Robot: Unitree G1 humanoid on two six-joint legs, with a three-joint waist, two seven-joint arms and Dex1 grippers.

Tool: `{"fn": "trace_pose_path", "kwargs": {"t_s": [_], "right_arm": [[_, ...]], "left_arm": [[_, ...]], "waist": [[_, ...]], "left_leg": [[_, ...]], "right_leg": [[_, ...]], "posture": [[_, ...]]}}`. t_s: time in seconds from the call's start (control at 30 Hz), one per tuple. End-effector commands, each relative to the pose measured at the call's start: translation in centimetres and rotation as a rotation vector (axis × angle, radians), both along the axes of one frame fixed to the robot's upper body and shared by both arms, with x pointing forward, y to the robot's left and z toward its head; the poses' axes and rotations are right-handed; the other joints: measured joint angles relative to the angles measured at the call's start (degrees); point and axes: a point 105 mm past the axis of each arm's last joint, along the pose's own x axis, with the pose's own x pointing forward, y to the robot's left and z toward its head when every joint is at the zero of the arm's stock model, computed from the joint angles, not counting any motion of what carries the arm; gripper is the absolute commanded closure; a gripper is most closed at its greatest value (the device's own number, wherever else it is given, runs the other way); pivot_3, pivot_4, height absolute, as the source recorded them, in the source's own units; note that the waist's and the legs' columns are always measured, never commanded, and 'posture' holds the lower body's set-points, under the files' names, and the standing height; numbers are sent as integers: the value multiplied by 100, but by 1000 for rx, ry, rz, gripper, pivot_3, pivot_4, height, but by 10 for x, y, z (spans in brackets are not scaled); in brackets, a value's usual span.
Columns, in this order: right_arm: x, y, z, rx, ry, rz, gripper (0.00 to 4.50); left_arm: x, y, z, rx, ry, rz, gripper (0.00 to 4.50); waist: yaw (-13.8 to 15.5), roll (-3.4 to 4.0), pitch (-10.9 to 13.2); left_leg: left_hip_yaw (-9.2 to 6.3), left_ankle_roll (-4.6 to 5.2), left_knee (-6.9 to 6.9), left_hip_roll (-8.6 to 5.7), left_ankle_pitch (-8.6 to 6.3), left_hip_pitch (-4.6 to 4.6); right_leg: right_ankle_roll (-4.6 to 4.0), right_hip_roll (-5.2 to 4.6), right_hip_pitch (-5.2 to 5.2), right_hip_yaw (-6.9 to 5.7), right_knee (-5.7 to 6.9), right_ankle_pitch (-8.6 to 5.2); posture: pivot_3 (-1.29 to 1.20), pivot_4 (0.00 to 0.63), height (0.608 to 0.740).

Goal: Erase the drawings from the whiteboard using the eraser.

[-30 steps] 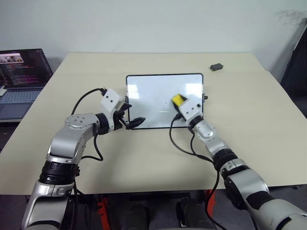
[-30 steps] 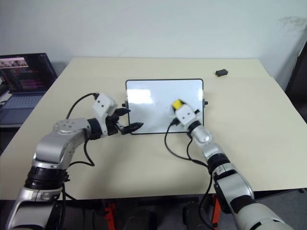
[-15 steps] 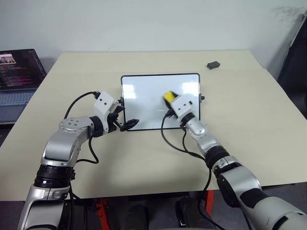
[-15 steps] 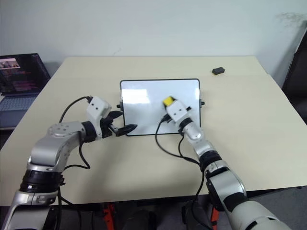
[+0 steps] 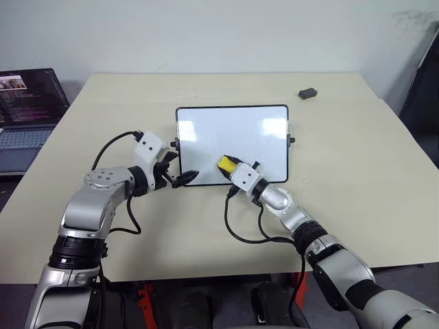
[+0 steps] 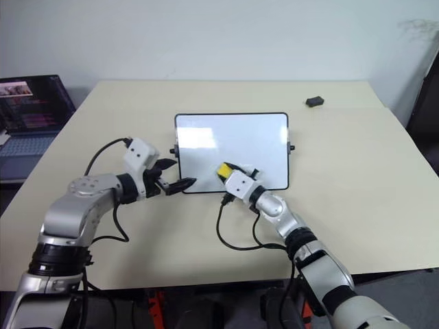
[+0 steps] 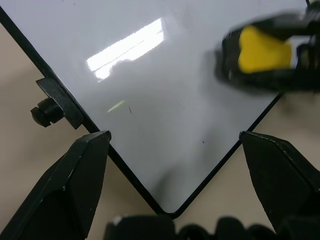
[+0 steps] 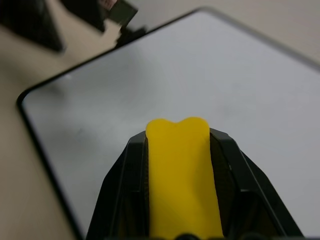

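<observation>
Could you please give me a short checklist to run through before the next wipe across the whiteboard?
1. Eraser held firmly in the right pincer: ok, clamped between both fingers.
2. Eraser over the whiteboard: ok, near its front edge; contact with the surface cannot tell.
3. Left pincer at the board's near left corner: ok, jaws open on either side of the corner, not gripping it.
4. Drawings left to erase: cannot tell; the board looks almost clean, only tiny faint specks.
5. Small dark object well away from the board: ok.

whiteboard (image 5: pixel 233 140) mid-table (image 5: pixel 103 233) | laptop (image 5: pixel 27 110) left | eraser (image 5: pixel 226 164) over board's near edge
</observation>
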Motion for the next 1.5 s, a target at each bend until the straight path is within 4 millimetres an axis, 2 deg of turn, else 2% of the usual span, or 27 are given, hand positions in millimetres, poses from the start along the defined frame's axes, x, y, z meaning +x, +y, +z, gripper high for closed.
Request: {"fn": "trace_pose_path", "kwargs": {"t_s": [0.03,0.1,0.17,0.3,0.4,0.6,0.73,0.83,0.93,1.0,1.2,1.27,1.33,1.5], "right_arm": [[-9,1,79,208,-191,52,3266],[-1,-6,101,248,-211,12,3266],[16,-11,105,218,-187,-69,3266],[52,-18,91,126,-53,-238,3266],[62,-13,77,76,13,-277,3266],[57,7,52,9,59,-238,3270],[34,38,5,-179,143,-78,3271],[20,42,-23,-302,183,6,3272],[13,40,-35,-377,178,54,3272],[14,37,-25,-338,144,54,3272],[11,21,38,-98,23,65,3272],[3,5,56,-15,20,64,3272],[-3,-11,64,34,51,46,3272],[-26,-65,80,147,166,-88,3272]], "left_arm": [[-2,-1,16,-13,-63,-5,0],[-2,-1,16,-14,-63,-4,0],[-2,-1,16,-14,-62,-3,0],[-3,-1,15,-16,-60,-3,0],[-3,-1,15,-14,-61,-3,0],[-4,-1,16,-14,-63,0,0],[-4,0,16,-14,-64,2,0],[-3,-1,16,-17,-66,-1,0],[-2,-2,15,-18,-66,-4,0],[-2,-4,15,-20,-65,-7,0],[-2,-6,16,-28,-70,-14,0],[-3,-7,17,-33,-73,-21,0],[-5,-10,18,-36,-75,-39,0],[-22,-39,24,-43,-70,-206,0]], "waist": [[-3,0,0],[-12,0,0],[-1,1,0],[26,0,0],[35,1,0],[-3,1,0],[-32,-1,-1],[-31,-1,-2],[-13,-1,-2],[23,-1,-2],[116,0,-1],[140,0,-1],[152,0,-1],[234,0,-1]], "left_leg": [[0,-1,-1,1,-1,-15],[0,-3,5,4,0,-70],[0,-3,4,5,0,-79],[0,-3,4,2,0,-77],[1,-2,2,0,0,-78],[8,-2,3,0,0,-79],[8,-2,3,2,0,-68],[7,-1,3,3,0,-57],[0,-2,7,0,0,-51],[-3,-2,8,-2,0,-35],[-8,-2,8,-2,1,-53],[-10,-3,8,-1,0,-77],[-14,-5,7,0,-1,-90],[-18,-7,6,1,-4,-105]], "right_leg": [[1,0,-18,0,0,-1],[-1,0,-77,1,13,1],[-1,0,-88,0,14,1],[-2,-4,-85,-2,11,2],[-3,-4,-85,-1,8,2],[-3,-5,-87,4,9,2],[-3,-2,-82,3,17,2],[-3,-1,-73,2,18,2],[-3,-2,-61,-3,18,3],[-2,-4,-44,-6,18,3],[-3,-4,-57,-11,14,3],[-2,-5,-75,-12,8,3],[-2,-6,-82,-15,0,3],[-1,-8,-86,-17,-15,2]], "posture": [[0,150,740],[0,150,740],[0,150,740],[0,150,740],[0,150,740],[0,150,740],[0,150,740],[0,150,740],[0,150,740],[0,150,740],[0,150,740],[0,150,740],[0,150,740],[0,150,740]]}}
